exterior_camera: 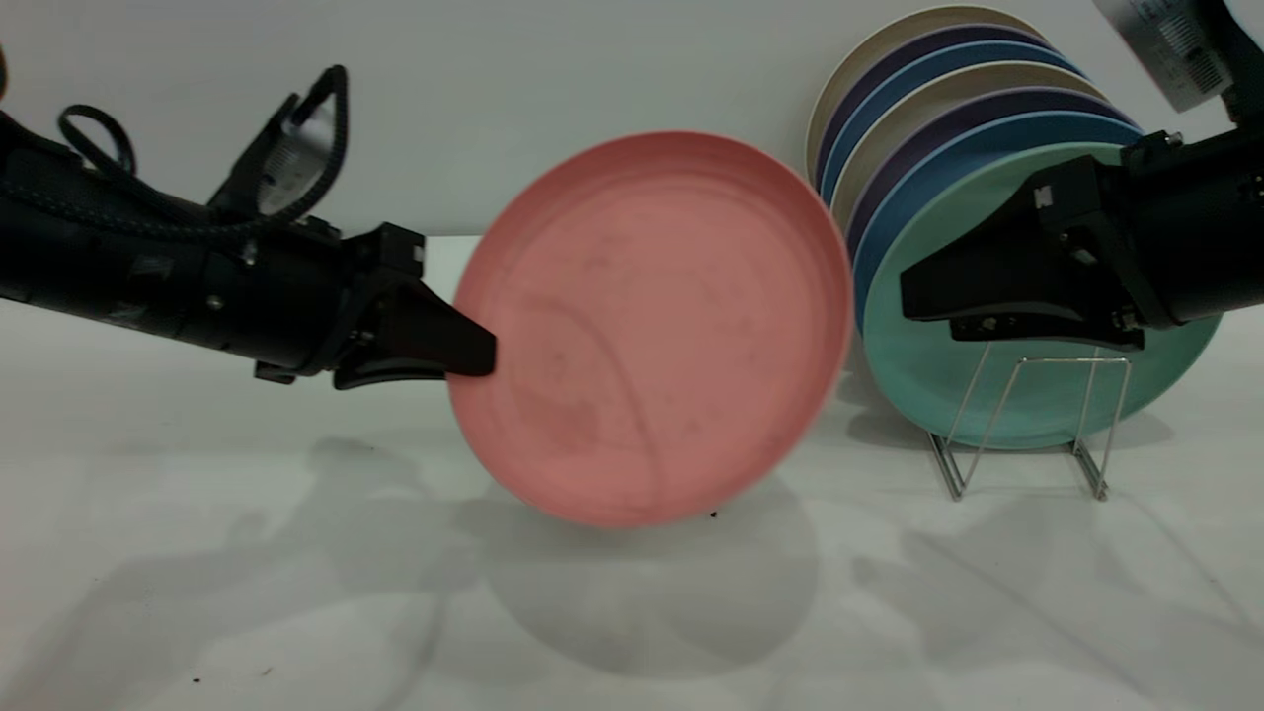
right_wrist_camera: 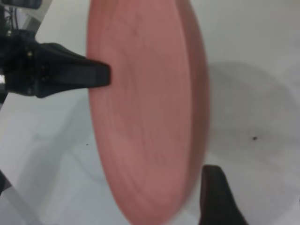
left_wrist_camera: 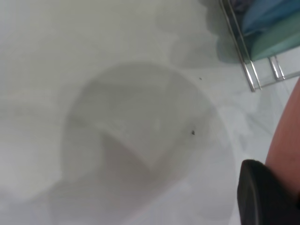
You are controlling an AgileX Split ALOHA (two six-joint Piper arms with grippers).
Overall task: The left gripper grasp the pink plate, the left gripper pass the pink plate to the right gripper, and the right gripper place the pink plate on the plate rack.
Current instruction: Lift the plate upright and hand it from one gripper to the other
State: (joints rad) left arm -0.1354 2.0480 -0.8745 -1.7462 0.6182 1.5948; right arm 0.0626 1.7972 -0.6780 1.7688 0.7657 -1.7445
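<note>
The left gripper [exterior_camera: 472,357] has its jaws clamped on the left rim of the pink plate [exterior_camera: 652,326], held upright above the surface [exterior_camera: 296,592] at frame centre. At right, the right gripper [exterior_camera: 913,291] hangs before the mint-green plate [exterior_camera: 908,380] in the plate rack [exterior_camera: 1027,425]; its jaws are partly open. Only the right wrist view shows one of its fingers [right_wrist_camera: 215,199] beside the plate's edge.

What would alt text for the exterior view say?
The left pincer holds the pink plate upright by its rim above the table. The right pincer waits before the mint-green plate in the plate rack.
</note>
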